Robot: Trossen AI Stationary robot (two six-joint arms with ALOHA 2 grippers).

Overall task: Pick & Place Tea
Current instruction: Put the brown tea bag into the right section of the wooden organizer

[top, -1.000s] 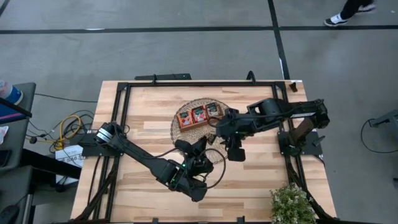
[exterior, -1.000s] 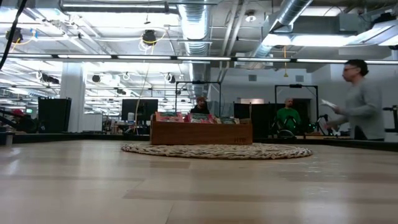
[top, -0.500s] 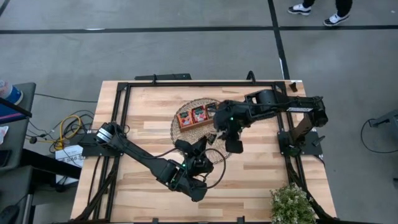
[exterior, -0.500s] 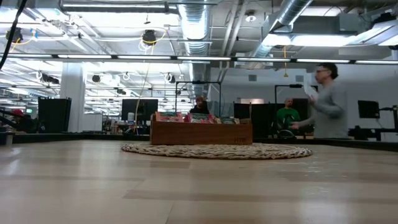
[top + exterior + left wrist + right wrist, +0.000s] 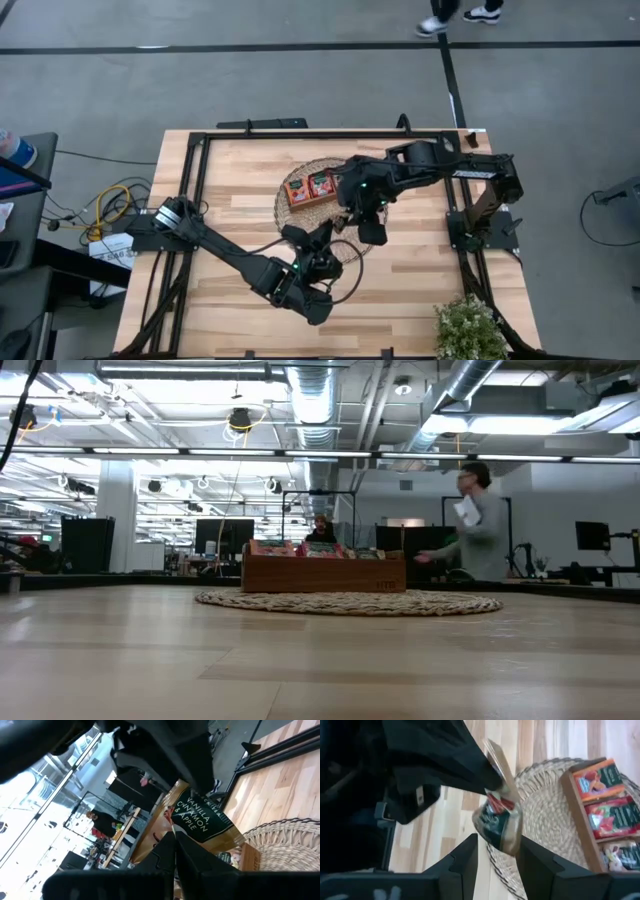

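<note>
My left gripper [image 5: 333,228] is shut on a tan tea packet [image 5: 200,820] with a dark green label, held in the air over the near edge of the round woven mat [image 5: 296,208]. My right gripper [image 5: 498,845] is open and slants down from the right. Its two fingers stand on either side of the packet's free end [image 5: 500,837]. On the mat rests the brown wooden tray [image 5: 318,187], and red-orange tea sachets [image 5: 605,815] lie in its compartments. The low view shows the tray [image 5: 322,572] and the mat [image 5: 350,602] but no gripper. My left gripper pinches one end of the packet [image 5: 175,831] between its two shut fingers. The fingers lie level and come from the table's near left. The packet juts out beyond the fingertips, tilted and lifted clear of mat and table. Whether my right gripper touches the packet, I cannot tell.
A black frame [image 5: 300,135] runs around the tabletop. A potted plant [image 5: 468,328] stands at the near right corner. Cables [image 5: 105,210] lie off the left edge. A person [image 5: 480,525] walks in the room behind the table.
My right gripper has moved toward the table's left, turning slightly, and now covers the tray's right compartment and reaches the packet held by my left gripper. Its finger gap has stayed the same. The person behind the table has walked leftward in the low view.
</note>
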